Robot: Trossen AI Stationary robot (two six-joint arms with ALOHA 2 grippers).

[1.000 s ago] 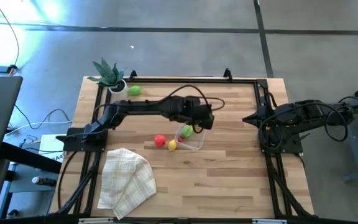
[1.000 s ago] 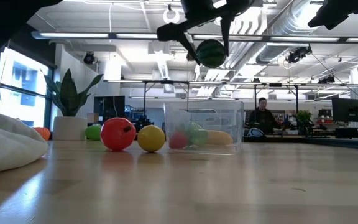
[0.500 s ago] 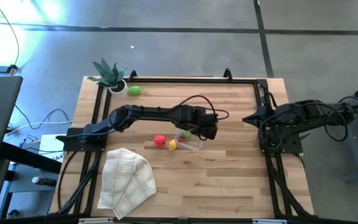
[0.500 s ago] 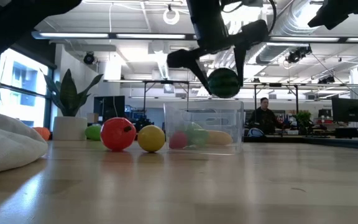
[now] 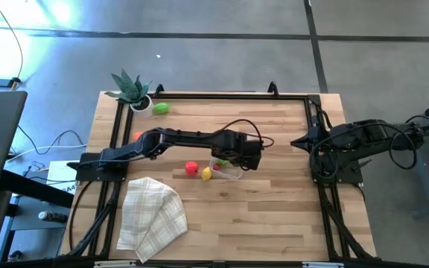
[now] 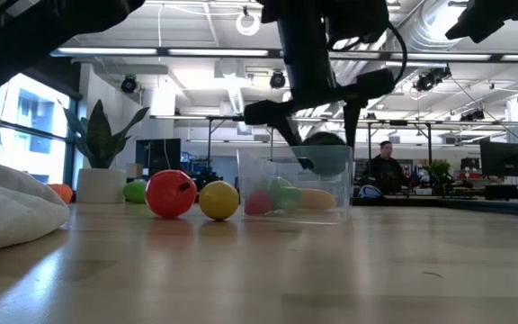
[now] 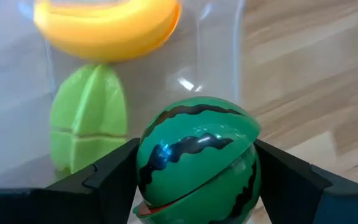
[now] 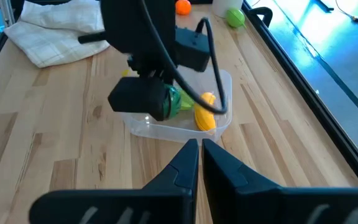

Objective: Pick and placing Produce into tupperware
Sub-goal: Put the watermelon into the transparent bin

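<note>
High view: reaching across the desk (image 5: 274,216) from its left edge, left gripper (image 5: 238,155) now hanging over the tupperware (image 5: 229,171), having swung toward the front edge since a second ago, when it stood farther back over the tub's far side. Red produce (image 5: 191,167) and yellow produce (image 5: 206,173) lying just beside the tub, on the side toward the arm's base. Light green produce (image 5: 161,108) sitting well away at the back, near the potted plant (image 5: 130,91). Checked cloth (image 5: 153,212) lying at the front. Right gripper (image 5: 298,141) waiting folded at the right edge, far from everything.

Low view: jaws grasping the watermelon (image 6: 325,153), now dipping to the tub's rim, having come down from well above it a second ago. Red ball and yellow ball resting unmoved beside the clear wall (image 6: 250,184).

Left wrist view: fingers (image 7: 114,177) clenching the dark green striped watermelon from both sides, directly above the tub; light green piece (image 7: 89,121) and yellow-orange piece (image 7: 107,25) lying inside the tub beyond the jaws.

Right wrist view: right jaws pressed together, clenched on nothing, pointing across the desk at the tub and the left arm's wrist above it.
</note>
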